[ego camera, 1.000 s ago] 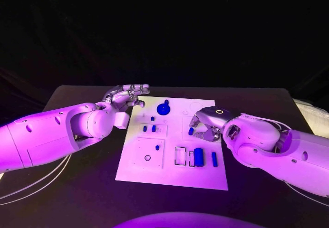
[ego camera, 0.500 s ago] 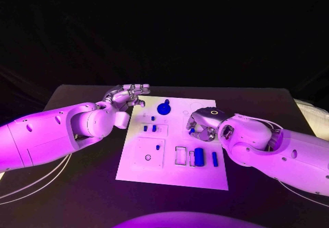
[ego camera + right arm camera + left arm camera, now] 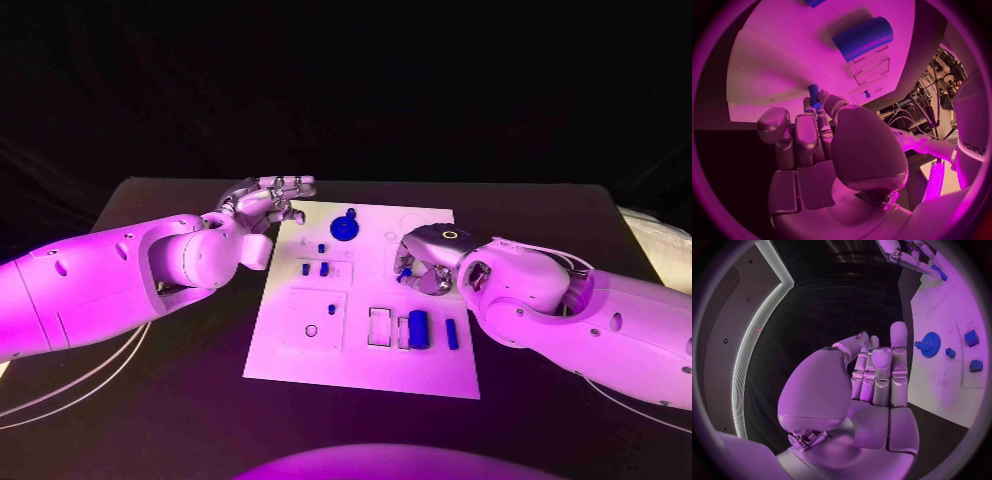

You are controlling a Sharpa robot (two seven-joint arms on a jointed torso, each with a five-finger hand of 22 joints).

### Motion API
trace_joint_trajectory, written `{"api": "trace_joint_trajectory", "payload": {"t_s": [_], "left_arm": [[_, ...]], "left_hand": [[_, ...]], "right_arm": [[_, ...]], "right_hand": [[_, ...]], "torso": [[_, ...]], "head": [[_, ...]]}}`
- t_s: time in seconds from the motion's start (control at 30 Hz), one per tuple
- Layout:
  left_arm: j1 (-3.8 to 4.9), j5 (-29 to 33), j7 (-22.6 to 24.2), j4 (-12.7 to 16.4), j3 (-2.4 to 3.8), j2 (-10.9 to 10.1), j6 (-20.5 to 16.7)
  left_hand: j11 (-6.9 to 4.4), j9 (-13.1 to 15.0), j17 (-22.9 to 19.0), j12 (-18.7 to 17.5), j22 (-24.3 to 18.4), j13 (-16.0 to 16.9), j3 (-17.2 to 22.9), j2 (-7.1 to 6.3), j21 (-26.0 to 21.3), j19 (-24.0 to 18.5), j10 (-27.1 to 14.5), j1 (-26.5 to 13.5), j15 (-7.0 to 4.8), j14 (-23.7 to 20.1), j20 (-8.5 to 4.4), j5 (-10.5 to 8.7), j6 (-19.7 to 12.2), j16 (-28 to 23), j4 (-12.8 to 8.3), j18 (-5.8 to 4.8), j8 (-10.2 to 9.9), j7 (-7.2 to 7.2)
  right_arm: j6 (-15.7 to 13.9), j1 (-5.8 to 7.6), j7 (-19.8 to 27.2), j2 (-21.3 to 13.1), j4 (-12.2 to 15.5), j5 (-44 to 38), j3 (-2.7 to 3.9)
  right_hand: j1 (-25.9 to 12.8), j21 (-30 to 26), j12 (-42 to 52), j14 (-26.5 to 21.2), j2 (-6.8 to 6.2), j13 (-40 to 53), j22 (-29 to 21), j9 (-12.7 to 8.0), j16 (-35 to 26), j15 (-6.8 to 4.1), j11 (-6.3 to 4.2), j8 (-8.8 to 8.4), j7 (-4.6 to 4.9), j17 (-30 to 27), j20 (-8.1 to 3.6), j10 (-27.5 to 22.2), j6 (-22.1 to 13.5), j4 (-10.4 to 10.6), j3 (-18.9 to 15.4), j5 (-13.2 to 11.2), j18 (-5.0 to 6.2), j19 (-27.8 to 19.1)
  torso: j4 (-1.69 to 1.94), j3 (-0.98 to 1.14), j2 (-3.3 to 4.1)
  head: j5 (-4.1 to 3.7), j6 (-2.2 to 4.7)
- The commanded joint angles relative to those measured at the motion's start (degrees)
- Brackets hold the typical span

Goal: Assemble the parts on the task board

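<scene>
A black table (image 3: 173,400) fills the foreground, its far edge running straight across beneath a dark backdrop. Two thin pale cables (image 3: 87,385) curve over the tabletop on the near left side, running side by side toward the left edge. A pale, cloth-like object (image 3: 666,245) sits at the far right border, just beyond the table's right corner; its nature cannot be told. In the left wrist view a long bright light strip (image 3: 754,345) arcs along the dark surroundings.

The flat rectangular task board (image 3: 361,360) is white, on a black table (image 3: 173,420). The round toothed gear (image 3: 343,229) and the thick cylinder (image 3: 418,329) are blue.
</scene>
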Motion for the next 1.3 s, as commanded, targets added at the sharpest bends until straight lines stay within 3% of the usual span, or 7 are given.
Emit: {"api": "trace_joint_trajectory", "payload": {"t_s": [0.03, 0.5, 0.83, 1.0, 1.3], "left_arm": [[0.01, -0.3, 0.0, 0.1, 0.04, 0.1, 1.2], [0.01, -0.4, -0.2, 0.0, 0.04, 0.2, 1.5], [0.01, -0.4, -0.3, 0.0, 0.04, 0.2, 1.5], [0.01, -0.4, -0.3, 0.0, 0.04, 0.3, 1.6], [0.01, -0.4, -0.2, -0.1, 0.04, 0.7, 1.7]], "left_hand": [[-0.10, -0.1, -0.1, 0.3, -0.1, 0.0, -0.4, -0.21, -0.3, -0.5, -0.4, -0.3, 0.06, -0.4, -0.03, 0.06, -0.3, -0.3, -0.1, 1.00, 0.4, 0.03], [-0.09, -0.1, -0.3, 0.4, -0.2, 0.1, -0.5, -0.15, -0.5, -0.6, -0.4, -0.3, 0.07, -0.5, -0.01, 0.07, -0.4, -0.4, -0.1, 1.03, 0.4, 0.03], [-0.08, -0.1, -0.4, 0.5, -0.3, 0.1, -0.5, -0.13, -0.6, -0.6, -0.5, -0.3, 0.08, -0.6, 0.00, 0.07, -0.4, -0.4, -0.1, 1.05, 0.5, 0.04], [-0.08, -0.1, -0.4, 0.5, -0.3, 0.1, -0.5, -0.13, -0.6, -0.6, -0.5, -0.3, 0.08, -0.6, 0.00, 0.07, -0.4, -0.4, -0.1, 1.05, 0.5, 0.04], [-0.08, -0.1, -0.4, 0.5, -0.3, 0.1, -0.5, -0.13, -0.6, -0.6, -0.5, -0.3, 0.08, -0.6, 0.00, 0.07, -0.4, -0.4, -0.1, 1.05, 0.5, 0.04]], "right_arm": [[0.3, -0.11, -0.2, -0.2, 0.0, -1.2, -0.10], [-5.0, 0.10, 0.3, -1.9, 3.6, 0.9, 0.22], [-5.9, 1.27, -0.1, -3.4, 6.8, 2.1, 0.95], [-5.9, 1.67, 0.1, -2.7, 8.3, 3.1, 1.04], [-6.2, 1.07, 1.6, 2.6, 9.0, 4.0, 0.84]], "right_hand": [[1.0, 0.5, -0.2, 2.0, 0.27, 0.5, 0.2, 0.1, 0.3, -0.10, -1.76, 0.06, -0.08, 0.1, -0.20, 2.4, 0.4, -0.1, 0.4, 0.1, 0.12, 0.5], [1.2, 3.0, 0.5, 1.9, 0.36, 1.4, 3.9, 0.4, 0.9, -0.95, -2.61, 0.32, -0.23, 0.7, -0.58, 6.8, 1.9, -1.7, 1.3, 0.1, -0.48, 1.7], [1.4, 3.2, 0.3, 1.9, 0.29, 1.5, 4.1, 0.4, 0.9, -0.98, -2.59, 0.27, -0.15, 0.6, -0.66, 7.0, 2.0, -2.2, 1.5, 0.2, -0.52, 1.8], [1.5, 3.3, 0.2, 1.9, 0.28, 1.6, 4.2, 0.4, 0.9, -0.97, -2.55, 0.22, -0.09, 0.6, -0.66, 7.0, 1.9, -2.3, 1.6, 0.2, -0.54, 1.8], [1.6, 3.3, -0.1, 1.8, 0.39, 1.6, 4.2, 0.4, 0.8, -0.90, -2.42, 0.05, 0.07, 0.5, -0.65, 7.0, 1.8, -2.6, 1.9, 0.3, -0.54, 1.8]], "torso": [[-0.01, -0.01, 0.03], [0.01, -0.07, -0.08], [0.00, -0.08, -0.02], [0.04, -0.12, -0.03], [0.16, -0.14, 0.02]], "head": [[-0.02, -0.02], [-0.03, 0.00], [0.10, 0.16], [0.54, 0.17], [2.05, -0.26]]}}
